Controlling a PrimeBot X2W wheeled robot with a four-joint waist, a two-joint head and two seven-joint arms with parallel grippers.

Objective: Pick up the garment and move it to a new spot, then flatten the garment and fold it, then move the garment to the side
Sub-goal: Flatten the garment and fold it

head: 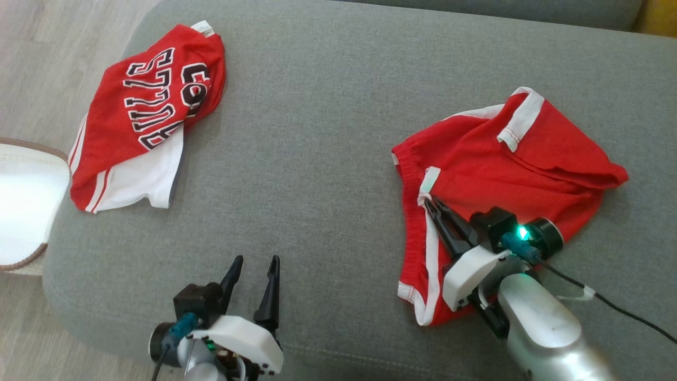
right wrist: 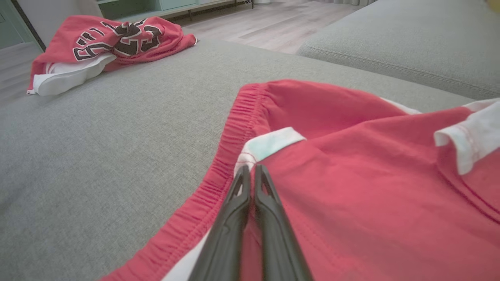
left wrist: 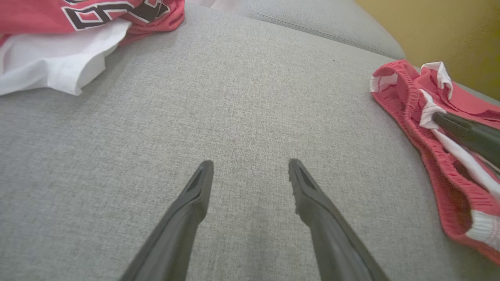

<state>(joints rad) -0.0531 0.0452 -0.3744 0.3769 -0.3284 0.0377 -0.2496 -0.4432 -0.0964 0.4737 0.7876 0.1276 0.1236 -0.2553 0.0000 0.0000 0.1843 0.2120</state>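
Firstly, nearest items, then outward.

1. Left gripper point(head: 257, 259) – lower left of head view, over bare grey sofa seat point(head: 317, 159). Fingers spread wide, nothing betw. them; left wrist view point(left wrist: 250, 162) shows only seat fabric in the gap.
2. Right gripper point(head: 428, 202) – lower right, arm angled up-left. Fingers pinched together on cloth of the red shorts point(head: 502, 169); right wrist view point(right wrist: 253, 168) shows tips closed at top of a white side stripe point(head: 431, 248), just inside the elastic waistband point(right wrist: 230, 132) and just below a white tab point(right wrist: 273, 142).
3. Red shorts – the task garment. Lie crumpled on right half of seat, waistband edge facing left, white-trimmed hem point(head: 521, 119) folded over at far side. Rest on cushion; can't tell if pinched bit is raised.
4. Red jersey point(head: 148, 106) – far left corner of seat, well apart from shorts. Bunched, black-and-white lettering up, white layer sticking out at near end.
5. Pale round item w/ brown rim point(head: 26, 201) – off seat's left edge, partly cropped; unidentified.
6. Back cushion point(head: 476, 8) – grey, along far edge.
7. Wood floor point(head: 31, 53) – beyond seat, upper left.
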